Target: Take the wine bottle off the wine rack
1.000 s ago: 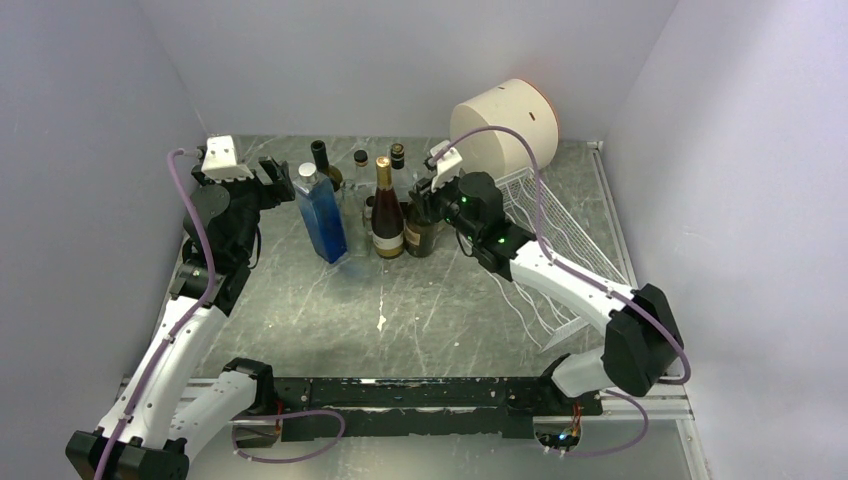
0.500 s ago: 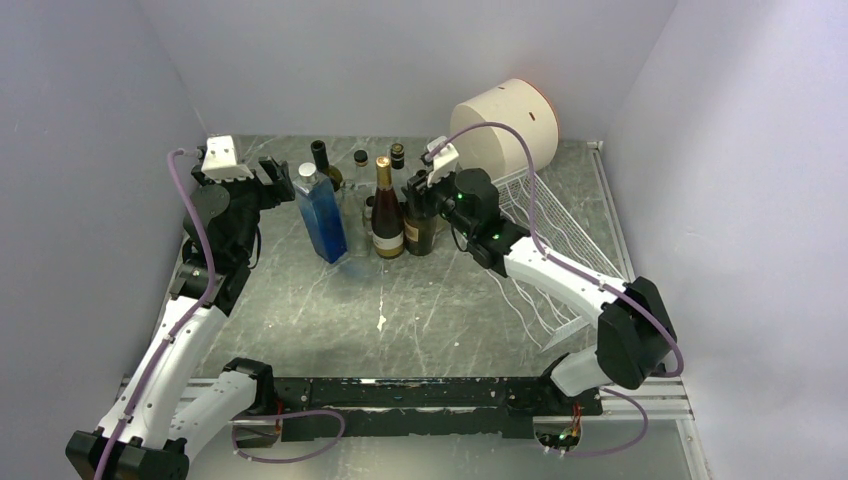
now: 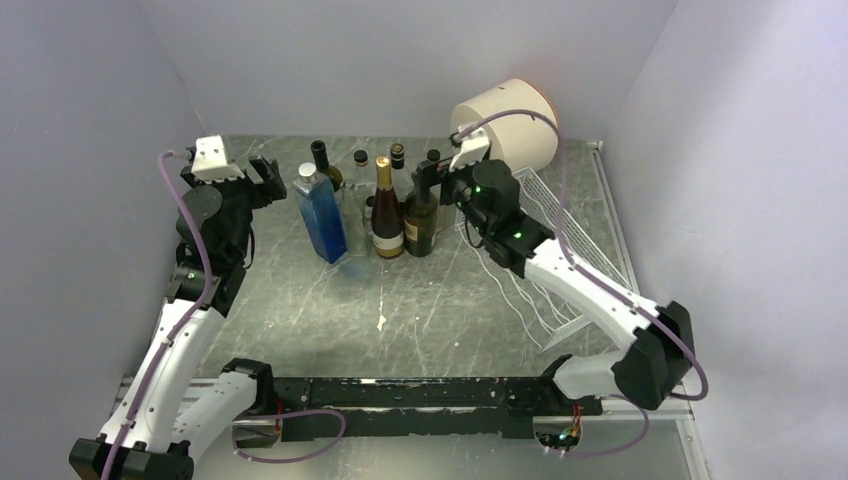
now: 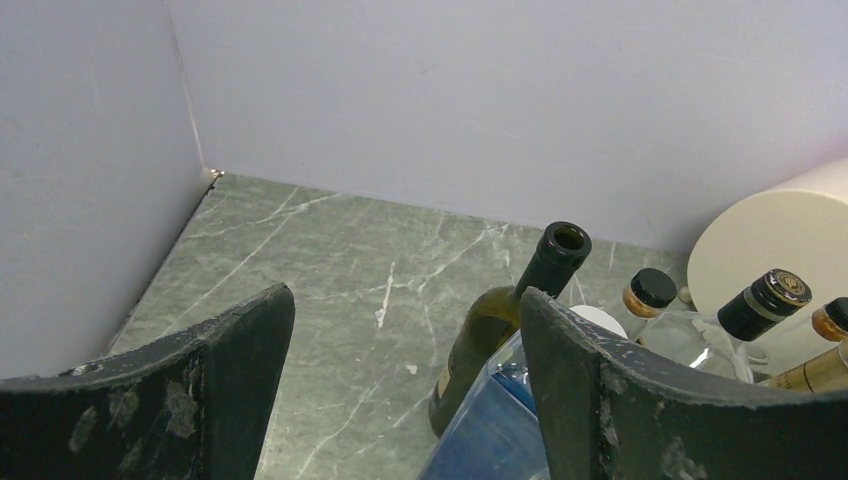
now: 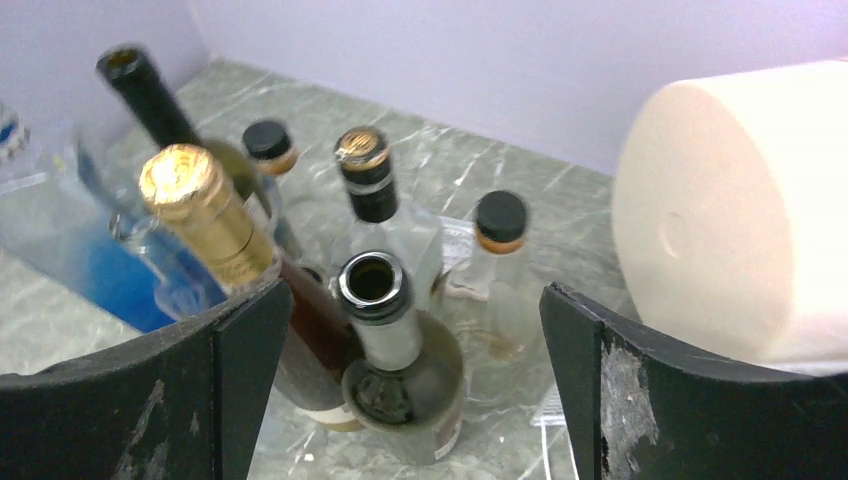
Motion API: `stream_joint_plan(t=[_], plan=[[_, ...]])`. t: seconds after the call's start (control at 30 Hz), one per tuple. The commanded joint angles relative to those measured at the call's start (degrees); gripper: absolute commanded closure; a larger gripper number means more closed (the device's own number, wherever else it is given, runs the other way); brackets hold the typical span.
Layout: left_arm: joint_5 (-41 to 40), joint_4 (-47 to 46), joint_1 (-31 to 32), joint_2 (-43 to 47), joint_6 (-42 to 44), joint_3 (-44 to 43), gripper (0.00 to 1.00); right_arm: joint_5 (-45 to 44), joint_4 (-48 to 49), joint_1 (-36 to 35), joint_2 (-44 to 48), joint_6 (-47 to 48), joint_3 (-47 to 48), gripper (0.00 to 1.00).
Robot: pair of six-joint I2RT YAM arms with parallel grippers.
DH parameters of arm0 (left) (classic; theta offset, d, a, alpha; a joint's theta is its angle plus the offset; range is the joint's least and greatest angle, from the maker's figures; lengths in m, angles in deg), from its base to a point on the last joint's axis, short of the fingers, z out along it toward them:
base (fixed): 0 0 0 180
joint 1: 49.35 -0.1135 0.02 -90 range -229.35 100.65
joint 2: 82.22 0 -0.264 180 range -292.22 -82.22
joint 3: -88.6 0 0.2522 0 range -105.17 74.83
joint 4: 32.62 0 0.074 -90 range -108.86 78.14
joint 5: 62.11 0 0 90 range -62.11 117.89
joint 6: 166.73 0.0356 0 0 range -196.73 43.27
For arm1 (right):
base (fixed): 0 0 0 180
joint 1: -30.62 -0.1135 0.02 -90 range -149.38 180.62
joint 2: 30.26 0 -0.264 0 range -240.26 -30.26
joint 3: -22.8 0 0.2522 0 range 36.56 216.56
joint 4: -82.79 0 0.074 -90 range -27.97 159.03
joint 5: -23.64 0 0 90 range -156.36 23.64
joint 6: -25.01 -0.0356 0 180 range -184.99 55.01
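R gripper (image 5: 415, 292) fingers spread wide, hovering over open-necked dark wine bottle (image 5: 400, 385), upright on table (image 3: 400, 300) beside gold-capped bottle (image 5: 190, 185), just left of white wire wine rack (image 3: 560, 235), L gripper (image 4: 405, 300) spread too, by blue bottle (image 3: 322, 215)

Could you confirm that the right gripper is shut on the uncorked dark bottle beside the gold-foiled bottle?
Not shut: the right wrist view shows the right gripper open, fingers clear of the uncorked dark bottle beside the gold-foiled bottle.

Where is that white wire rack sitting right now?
In the top view the wine rack lies on the right side, just in front of the cream cylinder, partly hidden by the right arm.
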Motion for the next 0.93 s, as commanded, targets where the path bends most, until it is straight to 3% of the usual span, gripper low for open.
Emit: stream_joint_plan(t=[0.0, 0.17, 0.4, 0.57, 0.9], plan=[[-0.09, -1.05, -0.52, 0.62, 1.45, -1.73, 0.13, -13.12, -16.5, 0.66, 5.32, -7.01, 8.2, 0.0], [2.16, 3.77, -0.5, -1.32, -0.12, -7.56, 0.13, -23.12, -33.31, 0.66, 13.19, -5.46, 13.56, 0.0], [9.21, 16.16, -0.5, -6.51, -2.04, -25.22, 0.12, -31.8, -40.27, 0.68, 27.15, -3.21, 15.38, 0.0], [10.79, 21.54, -0.5, -6.96, -3.24, -33.11, 0.1, -30.78, -41.3, 0.68, 31.34, -3.12, 19.17, 0.0], [10.65, 24.47, -0.5, -4.88, -6.66, -33.7, 0.09, -26.27, -42.19, 0.67, 33.25, -2.48, 21.59, 0.0]])
